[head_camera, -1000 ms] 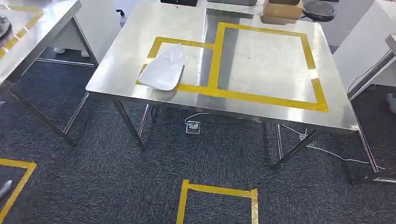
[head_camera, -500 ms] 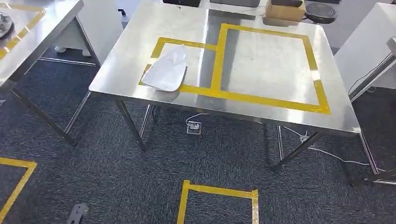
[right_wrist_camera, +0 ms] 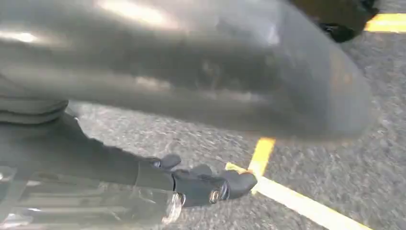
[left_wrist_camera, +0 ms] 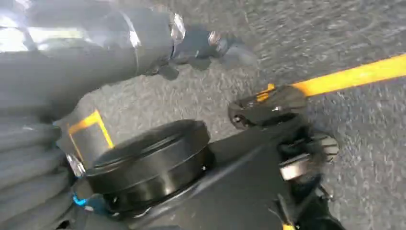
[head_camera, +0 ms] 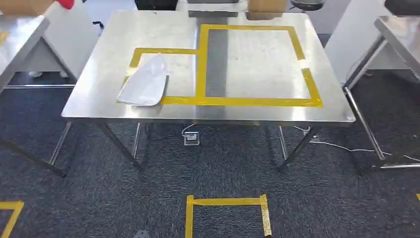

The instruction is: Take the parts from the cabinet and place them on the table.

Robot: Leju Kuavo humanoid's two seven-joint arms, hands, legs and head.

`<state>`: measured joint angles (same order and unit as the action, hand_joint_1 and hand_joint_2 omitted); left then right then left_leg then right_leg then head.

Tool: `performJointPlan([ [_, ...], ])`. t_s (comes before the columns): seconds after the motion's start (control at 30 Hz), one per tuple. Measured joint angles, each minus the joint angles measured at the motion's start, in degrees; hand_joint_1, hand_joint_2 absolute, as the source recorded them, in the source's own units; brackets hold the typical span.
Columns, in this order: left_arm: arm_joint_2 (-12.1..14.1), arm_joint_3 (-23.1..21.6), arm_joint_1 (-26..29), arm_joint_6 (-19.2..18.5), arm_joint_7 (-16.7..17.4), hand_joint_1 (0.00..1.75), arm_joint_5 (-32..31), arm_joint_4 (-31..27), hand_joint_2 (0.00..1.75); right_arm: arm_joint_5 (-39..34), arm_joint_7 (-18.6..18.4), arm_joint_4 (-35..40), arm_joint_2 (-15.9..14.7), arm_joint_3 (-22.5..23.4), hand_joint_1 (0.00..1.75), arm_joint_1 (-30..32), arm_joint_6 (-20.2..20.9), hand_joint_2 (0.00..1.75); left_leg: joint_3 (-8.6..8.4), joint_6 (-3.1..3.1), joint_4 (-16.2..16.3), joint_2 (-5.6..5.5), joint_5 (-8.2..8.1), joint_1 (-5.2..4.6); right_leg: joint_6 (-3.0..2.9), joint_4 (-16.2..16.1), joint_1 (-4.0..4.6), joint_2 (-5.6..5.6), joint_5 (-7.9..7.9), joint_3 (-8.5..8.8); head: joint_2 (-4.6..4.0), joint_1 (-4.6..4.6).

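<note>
Right wrist view: right robot hand (right_wrist_camera: 201, 184) hanging over carpet, fingers loosely together, holding nothing; left robot hand (left_wrist_camera: 201, 43) likewise. Well ahead, white part (head_camera: 144, 84) on tabletop (head_camera: 257, 109); looks light, thin, stiff; grip by edge

A white, flat, roughly triangular part (head_camera: 144, 85) lies on a steel table (head_camera: 247, 106), near the table's front left corner. It rests across the smaller yellow-taped rectangle (head_camera: 148, 51), its wider end overlapping the tape toward the table's front edge.
</note>
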<state>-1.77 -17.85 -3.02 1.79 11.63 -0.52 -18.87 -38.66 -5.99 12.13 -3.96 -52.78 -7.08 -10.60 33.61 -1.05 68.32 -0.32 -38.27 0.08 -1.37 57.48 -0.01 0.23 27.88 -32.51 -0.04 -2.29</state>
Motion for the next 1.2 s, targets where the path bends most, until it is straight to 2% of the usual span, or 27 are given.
performJointPlan([
  [0.03,-0.1,-0.6,-0.1,0.4,-0.6,0.00,0.1,0.3,1.75,0.1,0.4,0.0,0.0,0.0,0.00,0.0,0.0,0.00,2.27,-0.22,4.4,-0.03,-1.56,0.27,-0.01,0.0,0.00,0.77,0.01,0.05,0.00,0.37],
  [0.07,-0.1,-1.1,-0.1,0.8,-1.1,0.00,0.2,0.7,1.75,0.1,0.7,0.0,0.2,0.0,0.00,0.0,0.0,0.00,4.02,-0.43,7.2,-0.01,-2.05,0.45,0.01,0.0,0.00,1.48,0.08,0.08,0.00,0.52],
  [0.1,-0.1,-1.4,0.0,1.0,-1.6,0.00,0.3,0.9,1.75,0.1,1.3,0.0,0.3,0.0,0.00,0.1,-0.1,0.00,4.77,-0.59,7.4,0.02,-1.10,0.59,0.04,0.1,-0.12,2.25,0.10,0.10,0.00,0.65],
  [0.17,-0.1,-2.5,-0.1,1.5,-2.7,0.00,0.3,1.3,1.75,-0.1,2.4,0.0,0.5,0.0,0.00,0.3,-0.2,0.00,2.87,-0.91,1.5,-0.25,4.17,0.89,0.48,0.4,-0.46,3.68,0.37,0.17,0.00,0.92],
  [0.2,-0.1,-3.1,-0.3,1.7,-3.1,0.00,0.3,1.4,1.75,-0.3,2.8,0.0,0.6,0.0,0.00,0.3,-0.3,0.00,0.43,-1.10,-4.3,-1.20,7.72,1.26,0.91,0.8,-0.70,4.52,0.66,0.22,0.00,1.14],
  [0.23,-0.1,-3.4,-0.4,1.8,-3.3,0.00,0.3,1.5,1.75,-0.3,3.1,0.0,0.7,0.0,0.00,0.3,-0.3,0.00,-0.89,-1.28,-7.0,-4.75,7.73,1.70,1.38,1.1,-0.89,5.08,0.95,0.15,0.00,1.49],
  [0.27,-0.3,-3.8,-0.5,1.8,-3.4,0.00,0.4,1.8,1.75,-0.3,3.2,0.0,0.7,0.0,0.00,0.0,-0.3,0.00,-1.02,-1.18,-8.0,-7.22,7.37,1.91,1.92,1.6,-0.75,5.73,1.09,-0.25,0.00,2.14],
  [0.37,-0.3,-5.1,-0.4,2.0,-3.7,0.00,0.5,2.3,1.75,-0.5,3.2,0.0,0.8,0.0,0.00,0.1,-0.3,0.00,-1.37,0.10,-7.8,-4.56,7.32,1.32,3.16,0.9,-1.47,8.31,0.37,-0.60,0.00,1.81],
  [0.4,-0.3,-5.4,-0.4,2.0,-3.8,0.00,0.6,2.5,1.75,-0.6,2.8,0.0,0.9,0.0,0.00,0.2,-0.2,0.00,-1.61,0.57,-8.2,-3.43,7.51,1.58,3.48,0.9,-1.45,9.29,0.35,-0.85,0.00,1.90],
  [0.43,-0.4,-5.6,-0.6,2.0,-3.8,0.00,0.6,2.5,1.75,-0.8,2.6,0.0,1.0,0.0,0.00,0.3,-0.1,0.00,-1.85,0.87,-8.4,-2.43,7.59,1.53,3.57,1.7,-1.17,6.28,1.00,-1.09,0.00,1.70],
  [0.47,-0.6,-6.0,-0.6,2.0,-3.9,0.00,0.7,2.5,1.75,-0.9,2.2,0.0,1.1,0.0,0.00,0.1,0.0,0.00,-1.93,1.22,-8.4,-1.26,7.44,1.32,3.76,4.7,-0.91,2.62,2.83,-2.57,0.00,0.87],
  [0.5,-0.6,-6.3,-0.6,2.0,-3.9,0.00,0.7,2.6,1.75,-1.0,2.0,0.0,1.1,0.0,0.00,0.0,0.0,0.00,-1.95,1.49,-8.4,-0.17,7.35,1.03,3.90,8.6,-0.92,1.14,4.78,-4.54,0.00,0.24],
  [0.57,-0.5,-6.6,-0.5,2.0,-3.8,0.00,0.9,3.0,1.75,-1.1,2.0,0.0,1.2,0.0,0.00,-0.2,0.1,0.00,-1.97,1.91,-8.4,2.35,7.08,0.53,3.97,17.3,-0.91,-0.01,8.25,-8.86,0.00,-0.02],
  [0.6,-0.5,-6.9,-0.5,2.0,-3.6,0.00,1.0,3.1,1.75,-1.1,2.0,0.1,1.2,0.0,0.00,0.0,0.2,0.00,-2.05,2.09,-8.4,3.33,6.95,0.32,3.85,18.8,-0.91,-0.12,8.14,-9.39,0.00,-0.11],
  [0.63,-0.5,-7.1,-0.6,2.0,-3.4,0.00,1.1,3.2,1.75,-1.3,2.0,0.0,1.2,0.0,0.00,0.3,0.2,0.00,-2.12,2.18,-8.4,4.04,6.85,0.08,3.55,17.6,-0.88,-0.18,6.75,-8.59,0.00,-0.13],
  [0.7,-0.6,-7.7,-0.9,2.0,-3.1,0.00,1.2,3.3,1.75,-1.6,2.0,0.0,1.1,0.0,0.00,0.6,0.2,0.00,-2.45,2.27,-8.4,5.14,6.63,-0.46,2.27,9.2,-0.33,-0.81,1.98,-4.08,0.00,-0.44],
  [0.73,-0.8,-8.0,-1.1,2.0,-3.0,0.00,1.2,3.3,1.75,-1.7,2.0,0.0,1.0,0.0,0.00,0.5,0.2,0.00,-2.69,2.35,-8.5,5.62,6.51,-0.54,0.95,3.4,0.52,-2.70,0.13,-1.12,0.00,-0.66],
  [0.77,-1.1,-8.0,-1.2,2.0,-3.0,0.00,1.3,3.4,1.75,-1.7,1.9,0.0,0.6,-0.1,0.00,0.4,0.2,0.00,-2.53,2.27,-8.6,6.13,6.47,-0.56,-0.39,2.4,1.01,-5.62,1.51,-0.25,0.00,-0.01],
  [0.83,-1.3,-8.4,-1.3,2.0,-3.1,0.00,1.4,3.4,1.75,-2.1,1.7,0.1,0.6,-0.1,0.00,0.2,0.2,0.00,-2.62,1.79,-8.6,6.90,6.55,-0.50,-0.42,1.4,1.62,-4.62,1.06,-0.21,0.00,-0.53],
  [0.9,-1.5,-8.9,-1.3,1.9,-3.1,0.00,1.4,3.4,1.75,-2.2,1.5,0.1,0.5,-0.1,0.00,0.5,0.2,0.00,-3.31,1.41,-9.2,8.00,6.52,-0.47,-0.66,0.8,1.66,-3.51,0.95,-0.13,0.00,-0.76],
  [0.93,-1.4,-9.0,-1.3,1.9,-3.1,0.00,1.4,3.4,1.75,-2.2,1.5,0.1,0.5,-0.1,0.00,0.7,0.3,0.00,-3.12,1.03,-8.5,5.83,5.69,-0.44,-0.19,-0.9,0.56,-3.07,0.04,0.97,0.00,-1.03],
  [0.97,-1.4,-9.1,-1.4,1.9,-3.2,0.00,1.4,3.5,1.75,-2.2,1.4,0.1,0.5,-0.1,0.00,0.7,0.4,0.00,-2.37,0.68,-6.6,0.87,4.44,-0.31,-0.25,-1.6,0.45,-2.52,-0.22,1.28,0.00,-0.70],
  [1.0,-1.4,-9.3,-1.4,1.9,-3.2,0.00,1.4,3.5,1.75,-2.3,1.4,0.1,0.5,-0.1,0.00,0.6,0.4,0.00,-0.64,0.43,-3.2,-0.37,2.46,-0.21,-0.42,-1.7,0.34,-1.88,-0.44,1.24,0.00,-0.41],
  [1.07,-1.3,-9.4,-1.2,2.0,-3.0,0.00,1.4,3.6,1.75,-2.3,1.4,0.1,0.8,-0.1,0.00,0.3,0.6,0.00,3.50,-0.04,5.2,-0.48,-1.05,0.19,-0.40,-1.6,0.11,-0.22,-0.42,1.19,0.00,0.37],
  [1.1,-1.3,-9.4,-1.2,2.0,-3.0,0.00,1.4,3.7,1.75,-2.4,1.4,0.1,0.9,-0.1,0.00,0.3,0.6,0.00,4.67,-0.28,7.1,-0.29,-1.10,0.36,-0.28,-1.5,0.01,0.55,-0.35,1.20,0.00,0.63],
  [1.13,-1.2,-9.4,-1.2,2.1,-3.0,0.00,1.4,3.8,1.75,-2.6,1.4,0.1,1.0,-0.1,0.00,0.3,0.7,0.00,4.74,-0.59,6.5,-0.04,0.30,0.56,-0.13,-1.3,-0.21,1.42,-0.26,1.22,0.00,0.74],
  [1.2,-1.1,-9.8,-1.2,2.1,-2.9,0.00,1.4,3.9,1.75,-2.7,1.4,0.1,1.2,-0.1,0.00,0.5,0.7,0.00,1.31,-1.32,-1.2,-0.32,6.00,1.20,0.70,-0.4,-0.86,3.09,0.28,1.25,0.00,0.98],
])
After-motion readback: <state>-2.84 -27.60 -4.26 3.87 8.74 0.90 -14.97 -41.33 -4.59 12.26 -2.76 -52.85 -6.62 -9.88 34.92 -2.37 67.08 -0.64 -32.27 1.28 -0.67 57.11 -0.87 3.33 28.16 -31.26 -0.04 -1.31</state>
